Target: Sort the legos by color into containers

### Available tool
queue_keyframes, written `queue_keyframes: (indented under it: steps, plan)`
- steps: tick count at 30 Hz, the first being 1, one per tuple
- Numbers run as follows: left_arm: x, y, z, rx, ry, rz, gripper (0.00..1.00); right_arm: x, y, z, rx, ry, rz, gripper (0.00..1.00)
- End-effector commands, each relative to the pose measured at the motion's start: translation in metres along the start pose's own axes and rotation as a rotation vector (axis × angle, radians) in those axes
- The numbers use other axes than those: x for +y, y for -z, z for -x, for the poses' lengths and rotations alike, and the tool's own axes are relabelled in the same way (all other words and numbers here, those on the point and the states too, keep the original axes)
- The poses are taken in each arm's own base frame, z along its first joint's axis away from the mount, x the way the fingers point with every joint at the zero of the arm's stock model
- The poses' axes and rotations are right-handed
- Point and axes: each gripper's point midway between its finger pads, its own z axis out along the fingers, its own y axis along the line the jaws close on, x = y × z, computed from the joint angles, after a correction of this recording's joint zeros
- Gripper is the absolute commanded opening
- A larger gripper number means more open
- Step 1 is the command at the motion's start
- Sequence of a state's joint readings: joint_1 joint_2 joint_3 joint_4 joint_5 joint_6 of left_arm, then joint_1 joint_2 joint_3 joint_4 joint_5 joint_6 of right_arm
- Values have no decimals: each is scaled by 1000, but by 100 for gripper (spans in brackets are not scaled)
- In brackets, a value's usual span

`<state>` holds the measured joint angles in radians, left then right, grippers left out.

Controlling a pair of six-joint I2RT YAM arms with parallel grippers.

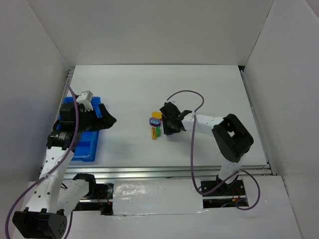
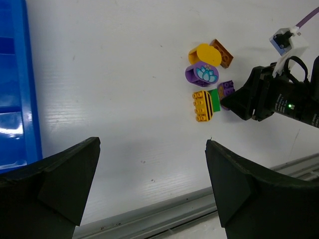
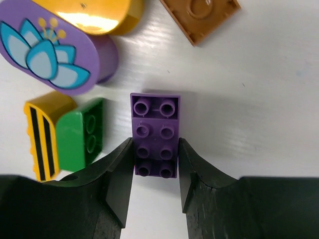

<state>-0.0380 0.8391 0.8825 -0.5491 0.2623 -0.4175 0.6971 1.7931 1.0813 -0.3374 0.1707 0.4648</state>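
We've got the right claw [image 3: 156, 164] clamped on the purple brick [image 3: 155, 127], flat on the surface [image 3: 259, 114]. Green brick [image 3: 82, 134] sits just left of it, with the striped yellow [image 3: 42, 134] touching the green. Beyond it are the flower oval [image 3: 50, 55], yellow piece [image 3: 94, 15] and brown plate [image 3: 202, 15]. Left claw [image 2: 152, 184] is wide open, well left of it by the tray [image 1: 82, 152].

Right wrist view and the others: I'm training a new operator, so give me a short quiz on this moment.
1. True or false: the right gripper is shut on a brown plate.
2. Which lies against the green brick? A) yellow striped brick B) brown plate C) blue tray
3. Fill in: the left gripper is ____.
Key: 1 false, it holds the purple brick; 2 A; 3 open.
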Motion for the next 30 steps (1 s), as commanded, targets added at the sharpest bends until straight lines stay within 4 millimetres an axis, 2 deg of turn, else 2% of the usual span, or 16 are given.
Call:
queue_keyframes:
  steps: [1,2,3,5,6,7,8,9,10,11,12,13,15,18,23,30]
  plan:
    - [-23,0,3,-5,-41,-138,100,-2,32,23,-126,-43,1,0]
    - [-29,2,2,0,-43,-173,100,-1,39,20,-134,-36,18,0]
    - [-38,4,4,-11,-52,-221,100,6,59,34,-198,-45,67,0]
    - [-65,12,-2,14,-55,-385,100,19,77,36,-229,-17,138,0]
    - [-75,15,-4,30,-55,-451,100,44,99,42,-253,9,292,0]
    - [-94,26,-13,81,-55,-593,99,58,112,43,-261,35,378,0]
    - [-106,32,-8,77,-42,-672,100,76,132,39,-275,84,490,0]
    - [-115,37,-10,97,-33,-738,100,107,158,34,-274,141,689,0]
    - [-125,48,-17,157,14,-830,100,119,172,28,-273,168,783,0]
    - [-133,54,-10,123,-22,-888,100,133,193,23,-285,198,881,0]
    - [-138,60,-11,127,-28,-921,99,147,214,29,-337,227,988,0]
    - [-142,65,-10,128,-26,-944,100,158,233,17,-300,262,1107,0]
    - [-149,76,-9,121,-55,-983,100,173,261,15,-297,294,1249,0]
    - [-156,85,-11,122,-87,-1022,100,184,274,19,-293,308,1341,0]
    - [-150,81,-17,127,-101,-972,98,191,300,18,-295,328,1486,0]
    - [-153,84,-22,141,-97,-1007,92,199,315,18,-289,341,1520,0]
